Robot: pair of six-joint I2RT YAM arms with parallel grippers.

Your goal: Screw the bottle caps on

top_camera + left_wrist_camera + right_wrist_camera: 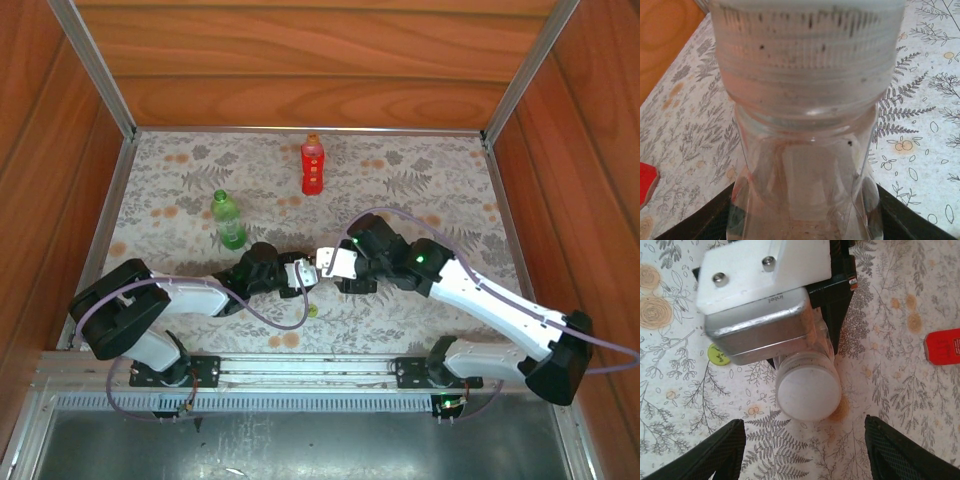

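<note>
left gripper (806, 216): clamped on the body of the clear bottle (805, 175), dark jaws against both sides.
white cap (807, 392): seated on the clear bottle's neck, facing the right wrist; depth of threading not readable.
right gripper (805, 450): spread wide, fingers (715, 452) either side of the white cap, touching nothing.
yellow-green cap (719, 355): loose on the tablecloth (420, 190), near the held bottle.
green bottle (229, 222): upright farther back, well apart from both grippers.
red bottle (312, 172): upright at the back, orange cap (313, 139) on top.
risk, threads: cross-threading, from closing and turning on a crookedly seated cap (tilt impossible to judge here).
risk, slip: thin clear plastic spinning or buckling inside the left clamp under torque, so no tightening at all.
risk, knock-off: an off-centre close nudging the white cap off the neck and onto the cloth.
risk, collision: right fingers striking the left wrist's camera housing (760, 325), just behind the cap.
risk, order: yellow-green cap easily swept aside by either arm.
</note>
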